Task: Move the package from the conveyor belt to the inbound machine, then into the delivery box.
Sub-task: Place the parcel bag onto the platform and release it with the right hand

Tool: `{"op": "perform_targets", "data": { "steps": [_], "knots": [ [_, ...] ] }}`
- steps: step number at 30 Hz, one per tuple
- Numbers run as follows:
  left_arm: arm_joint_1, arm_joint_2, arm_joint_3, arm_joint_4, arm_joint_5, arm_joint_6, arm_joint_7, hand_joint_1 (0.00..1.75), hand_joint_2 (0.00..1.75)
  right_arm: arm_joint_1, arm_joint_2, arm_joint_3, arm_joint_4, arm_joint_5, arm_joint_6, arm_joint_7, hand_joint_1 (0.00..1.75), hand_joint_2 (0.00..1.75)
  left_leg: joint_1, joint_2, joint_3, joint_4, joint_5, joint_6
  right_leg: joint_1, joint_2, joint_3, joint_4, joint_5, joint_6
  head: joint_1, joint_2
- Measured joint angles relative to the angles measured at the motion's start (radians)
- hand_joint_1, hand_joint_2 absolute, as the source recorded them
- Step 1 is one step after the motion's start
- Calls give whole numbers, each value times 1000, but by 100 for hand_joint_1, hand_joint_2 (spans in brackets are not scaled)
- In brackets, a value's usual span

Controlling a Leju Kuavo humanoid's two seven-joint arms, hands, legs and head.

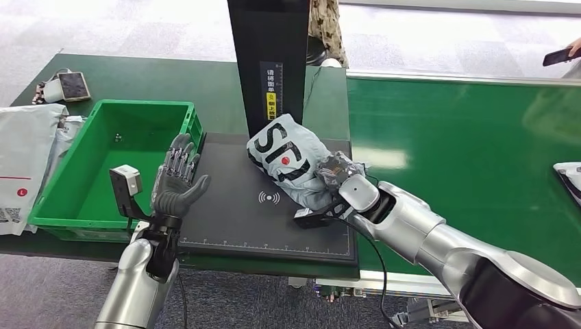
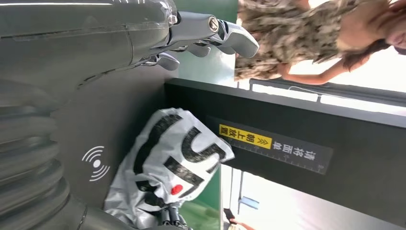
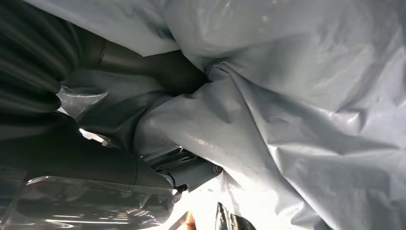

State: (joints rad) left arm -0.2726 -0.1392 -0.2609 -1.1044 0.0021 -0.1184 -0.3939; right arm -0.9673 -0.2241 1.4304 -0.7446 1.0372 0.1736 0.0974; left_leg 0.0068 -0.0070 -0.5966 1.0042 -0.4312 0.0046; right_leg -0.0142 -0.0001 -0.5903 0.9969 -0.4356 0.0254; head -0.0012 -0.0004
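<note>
Package (image 1: 291, 159), a grey plastic mailer bag with big black letters and a red dot, lies on the black scanner plate (image 1: 233, 219) of the inbound machine, at the foot of the black post (image 1: 269, 55). The right hand (image 1: 334, 179) grips the end of the package that is farther from the post; its fingers are closed into the crumpled plastic, and in the right wrist view the grey film (image 3: 287, 120) folds around the dark fingers (image 3: 172, 72). The package touches the plate just beside the white wireless symbol (image 1: 269, 198).

The left hand (image 1: 177, 184) hovers over the edge of the plate that is next to the green box (image 1: 75, 205). Its fingers are spread apart and hold nothing. In the left wrist view the package (image 2: 167, 167) lies beyond the left hand (image 2: 191, 33), under the yellow label (image 2: 245, 136) on the post.

The green conveyor belt (image 1: 466, 151) runs on the other side of the plate from the box. More grey bags (image 1: 24, 157) lie beyond the box. A person in a patterned dress (image 2: 297, 33) stands behind the post.
</note>
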Motion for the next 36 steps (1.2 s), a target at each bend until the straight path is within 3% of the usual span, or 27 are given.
{"op": "perform_targets", "data": {
  "steps": [2,4,5,6,11,15,22,28,33,36],
  "knots": [
    [4,-2,0,0,-2,4,0,0,175,1,-4,-1,18,13,-16,15,101,175,0,0,0,0,0,0,0,0,0,0,0,0,0,0],
    [9,-3,0,-4,-2,8,1,0,175,6,-8,-5,33,25,-49,37,14,87,0,0,0,0,0,0,0,0,0,0,0,0,0,0],
    [13,-3,0,-9,-2,9,2,0,175,11,-9,-10,39,30,-73,46,4,44,0,0,0,0,0,0,0,0,1,0,0,0,0,0],
    [19,-3,0,-14,-2,10,1,0,175,16,-10,-17,44,33,-99,51,0,0,0,0,0,0,0,0,0,0,1,0,0,0,0,0],
    [39,-3,0,-35,-7,-3,-8,0,175,38,-5,-77,52,-4,-223,-18,0,0,0,0,0,0,0,0,0,1,1,0,0,0,0,0],
    [40,-3,0,-40,-12,-13,-17,0,175,48,5,-118,53,-38,-272,-79,0,0,0,1,0,0,0,0,1,2,0,0,0,0,0,0],
    [30,-3,1,-40,-11,-36,-39,0,175,85,19,-197,-3,-157,-440,-262,0,0,1,1,-2,0,0,0,1,1,-2,0,0,-1,0,0],
    [-1,-3,0,-28,-6,-44,-55,0,175,123,21,-304,-85,-335,-603,-409,0,0,1,1,-3,0,0,0,1,1,-3,0,0,0,0,0],
    [-17,-2,-2,-13,-6,-43,-65,0,175,177,21,-429,-159,-505,-619,-437,0,0,1,1,-4,0,0,0,1,1,-3,0,0,0,0,0],
    [-16,-1,-3,-6,-6,-43,-74,0,175,214,18,-495,-189,-529,-622,-444,0,0,1,1,-4,0,0,0,1,1,-4,0,0,0,0,0]
  ]
}}
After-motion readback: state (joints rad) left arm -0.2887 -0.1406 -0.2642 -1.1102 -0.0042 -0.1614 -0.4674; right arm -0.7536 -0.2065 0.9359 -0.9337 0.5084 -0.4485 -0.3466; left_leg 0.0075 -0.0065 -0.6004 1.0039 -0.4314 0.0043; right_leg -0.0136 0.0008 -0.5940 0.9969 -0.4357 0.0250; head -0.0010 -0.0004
